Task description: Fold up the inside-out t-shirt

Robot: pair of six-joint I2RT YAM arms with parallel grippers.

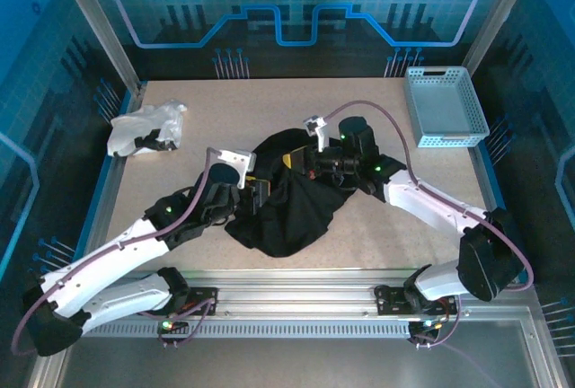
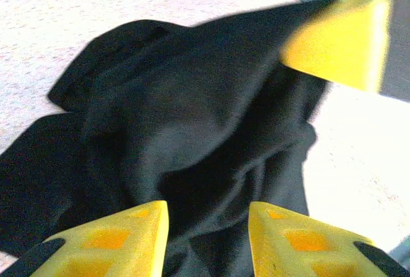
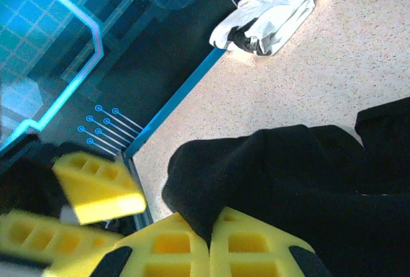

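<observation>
A: Where does the black t-shirt lie?
B: In a crumpled heap at the middle of the table, between the two arms. It is well apart from the white garment in the far left corner and the blue basket at the far right

A: And the claws?
B: The right gripper has its yellow fingers pressed together on a fold of the black cloth at the heap's far side, and the cloth rises to it in a ridge. The left gripper is at the near-left edge of the heap, high above the table, with its jaws a narrow way apart. I see fabric beyond the gap, but nothing clamped in it

A: So which step is this?
B: I judge it to be spreading. The shirt must lie flat before any fold, and I cannot make out a hem, sleeve or collar in this bundle

A: How is it done well?
B: The left claw should take a single layer at the edge, not a bunch, and close fully before any pull. Then the two draw apart, low over the table and slowly, so the soft cloth slides out rather than lifting in a lump. The risk is that both pinch the same fold, in which case pulling only tightens the heap. The two claws are also near each other, so each needs room to move without striking the other
</observation>
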